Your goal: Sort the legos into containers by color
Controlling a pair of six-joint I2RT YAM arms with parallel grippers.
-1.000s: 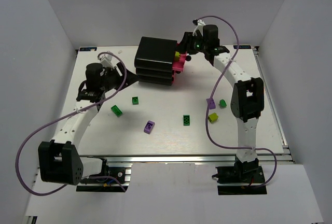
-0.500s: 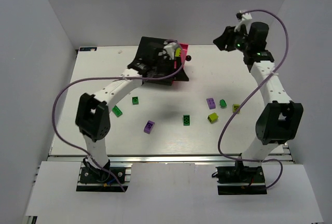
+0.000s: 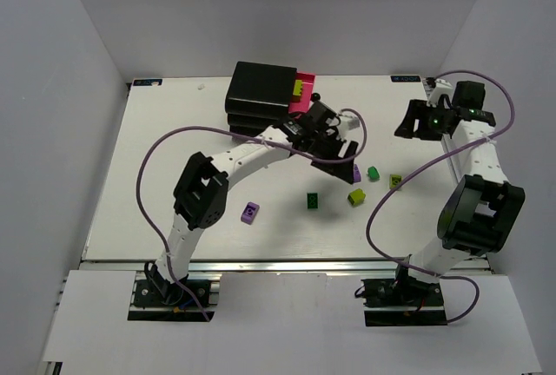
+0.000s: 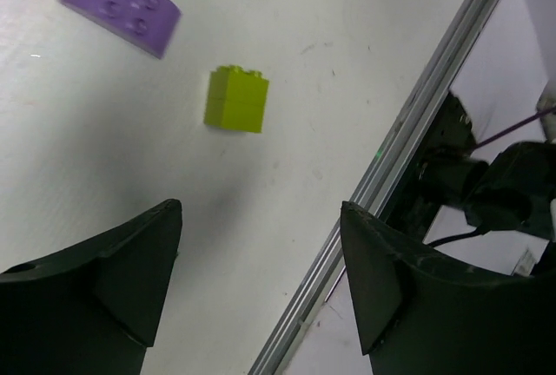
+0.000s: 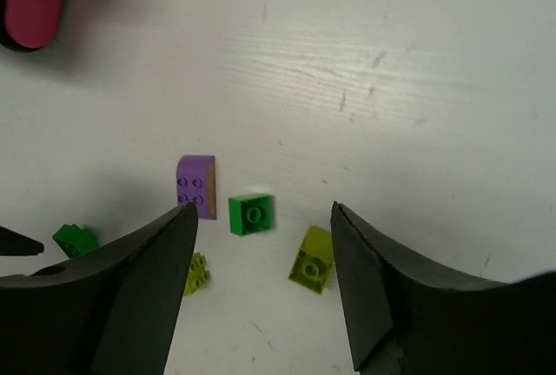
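The black cabinet (image 3: 259,97) stands at the back; its top pink drawer (image 3: 306,80) is pulled out with a lime brick (image 3: 298,89) in it. My left gripper (image 3: 340,148) is open and empty above a purple brick (image 3: 354,173). The left wrist view shows my left gripper (image 4: 261,262) over bare table, with a lime brick (image 4: 236,99) and a purple brick (image 4: 120,3) beyond it. My right gripper (image 3: 410,125) is open and empty at the right. Below my right gripper (image 5: 261,288) lie a purple brick (image 5: 196,186), a green brick (image 5: 251,214) and a lime brick (image 5: 313,259).
More bricks lie on the table: green (image 3: 373,172), lime (image 3: 395,181), green (image 3: 356,196), green (image 3: 313,200), purple (image 3: 250,212). The table's metal edge rail (image 4: 391,158) runs close to the left gripper. White walls enclose the table on three sides.
My left arm has swung from the cabinet to the right, over the bricks. My right gripper has come forward and lower from the back right. The top drawer stays open.
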